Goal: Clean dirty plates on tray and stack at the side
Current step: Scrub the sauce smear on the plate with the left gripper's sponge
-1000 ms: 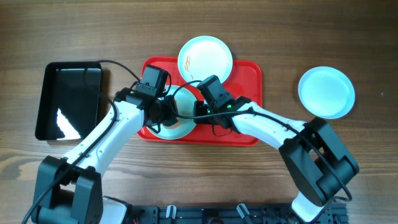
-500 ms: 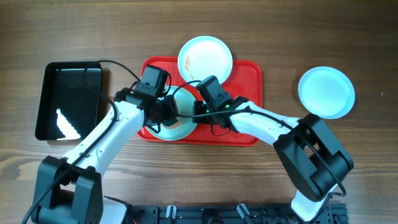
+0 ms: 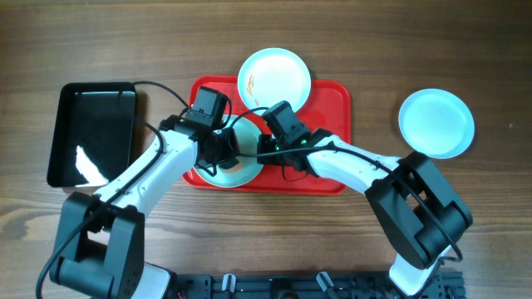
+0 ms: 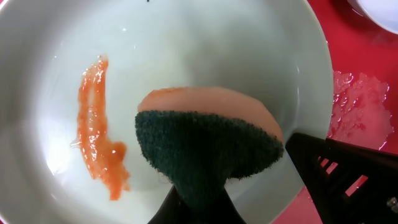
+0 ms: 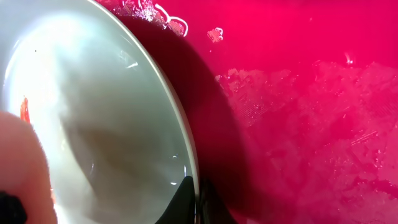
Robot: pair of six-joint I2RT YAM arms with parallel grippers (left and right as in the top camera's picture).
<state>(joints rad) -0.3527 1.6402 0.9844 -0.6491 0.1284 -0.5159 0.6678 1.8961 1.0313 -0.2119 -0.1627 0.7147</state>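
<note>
A pale blue plate (image 3: pixel 241 170) lies at the front left of the red tray (image 3: pixel 328 116). In the left wrist view it (image 4: pixel 186 50) bears an orange smear (image 4: pixel 96 143). My left gripper (image 3: pixel 218 152) is shut on a sponge (image 4: pixel 208 146), green side up, orange underneath, resting in this plate. My right gripper (image 3: pixel 259 148) is shut on the plate's right rim (image 5: pixel 186 155). A second plate (image 3: pixel 274 79) with a faint smear sits at the tray's back edge. A third clean plate (image 3: pixel 436 123) lies on the table to the right.
A black rectangular tray (image 3: pixel 91 133) lies on the table at the left. Wet foam patches (image 5: pixel 298 112) cover the red tray's floor beside the held plate.
My left arm has shifted slightly right and back, its gripper staying over the plate. My right arm and the plates have stayed put.
</note>
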